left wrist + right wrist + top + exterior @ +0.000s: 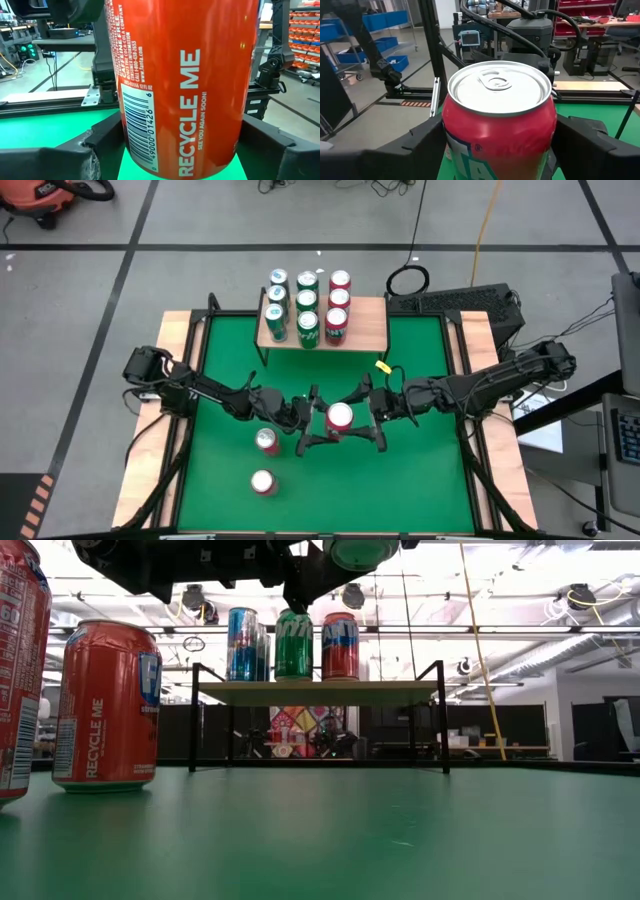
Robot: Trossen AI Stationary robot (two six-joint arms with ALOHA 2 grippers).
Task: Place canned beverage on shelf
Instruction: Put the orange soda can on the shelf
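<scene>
**Both grippers around one red can, mid-table**

Red can [340, 417] upright at the middle of the green table [420, 470], silver top up. In the low view it is not seen resting on the table surface. Left gripper [312, 422] and right gripper [366, 420] both at it from opposite sides. Left wrist view: can fills the gap between the fingers [75, 150], jaws apart around it. Right wrist view: same, fingers [590, 145] flanking the can body; cannot tell if either pair actually presses it. Shelf [372, 330] at the table's far edge, well apart from the can, carries nine cans [307, 305] in three rows. Two more red cans [266, 441] [263, 482] stand on the table nearer the front.
</scene>
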